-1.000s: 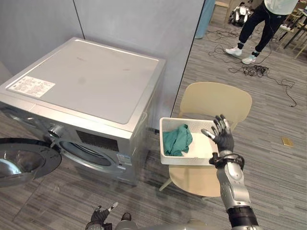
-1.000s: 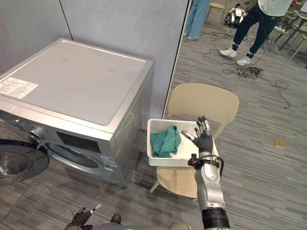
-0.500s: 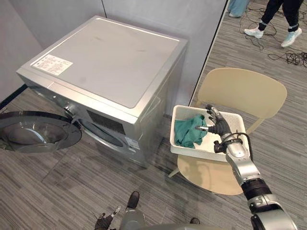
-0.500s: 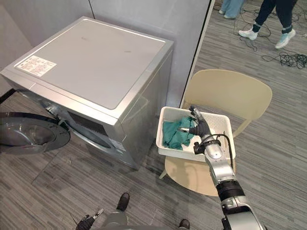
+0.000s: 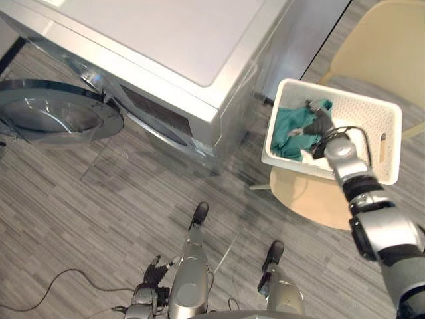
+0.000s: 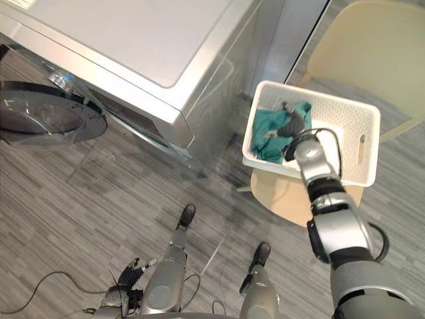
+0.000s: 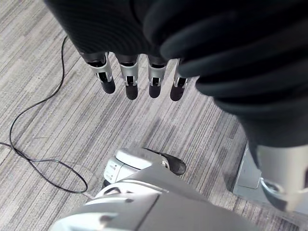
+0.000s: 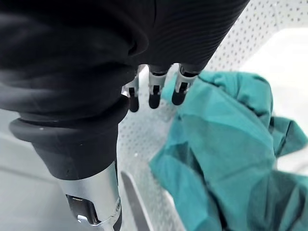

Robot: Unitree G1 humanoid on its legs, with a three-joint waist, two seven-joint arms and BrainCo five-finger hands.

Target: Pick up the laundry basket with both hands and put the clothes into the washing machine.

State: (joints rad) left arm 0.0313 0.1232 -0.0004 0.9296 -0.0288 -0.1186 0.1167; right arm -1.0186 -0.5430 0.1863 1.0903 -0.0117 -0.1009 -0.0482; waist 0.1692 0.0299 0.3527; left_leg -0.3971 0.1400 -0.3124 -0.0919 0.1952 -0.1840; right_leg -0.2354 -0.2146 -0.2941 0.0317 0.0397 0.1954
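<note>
A white perforated laundry basket [image 5: 345,94] sits on a beige chair [image 5: 312,203] next to the silver washing machine [image 5: 166,33]. A teal garment [image 5: 290,127] lies crumpled in the basket's left half. My right hand [image 5: 319,125] reaches down into the basket and rests over the garment. Its fingers [image 8: 154,94] are fairly straight, their dark tips just above the cloth [image 8: 226,139] and the basket wall. My left hand [image 7: 127,79] hangs low by the floor, fingers straight and holding nothing. The washer's round door [image 5: 56,118] stands swung open.
The washer stands against a grey partition, with its open door reaching out over the striped grey floor to the left. The chair's back [image 5: 388,33] rises behind the basket. Bare floor lies between the washer front and me.
The camera has tilted down and closed in. My right hand has moved from the basket's right side to over the teal garment inside it. The left hand still hangs low.
</note>
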